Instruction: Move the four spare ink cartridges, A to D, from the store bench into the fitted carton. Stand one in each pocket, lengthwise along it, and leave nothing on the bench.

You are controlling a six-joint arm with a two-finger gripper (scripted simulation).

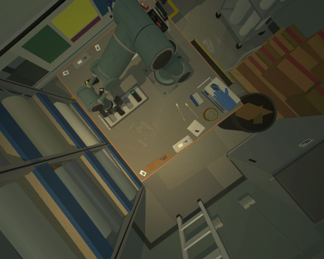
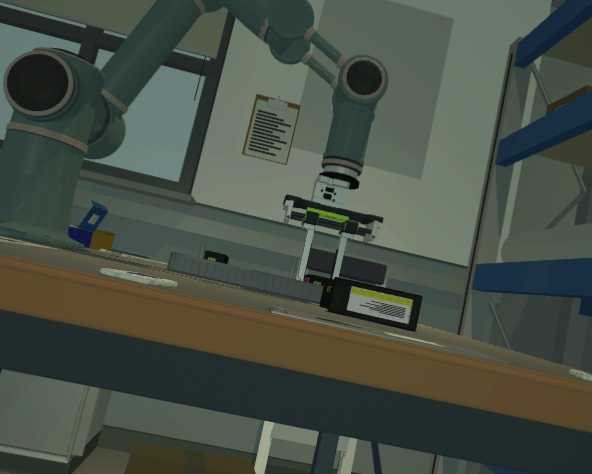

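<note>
On the left part of the bench the grey fitted carton (image 1: 125,106) lies with its pockets in a row. A black cartridge with a teal label (image 1: 135,95) stands in the pocket nearest the arm's base, and another dark cartridge (image 1: 120,111) sits in a pocket under my gripper. My gripper (image 1: 114,108) hangs over the carton's left half, open and holding nothing. A cartridge with a yellow label (image 1: 87,82) lies on the bench beyond the arm, and another black one (image 1: 101,91) lies beside the wrist. From the second side camera, a yellow-labelled cartridge (image 2: 373,303) lies on the bench by the carton (image 2: 245,276), below my gripper (image 2: 325,278).
A black bin (image 1: 255,112) holding cardboard stands off the bench's right corner. A blue glove on a sheet (image 1: 222,94), a tape roll (image 1: 210,113), a blue block (image 1: 196,99), swabs (image 1: 180,111) and paper cards (image 1: 182,143) lie on the bench's right half.
</note>
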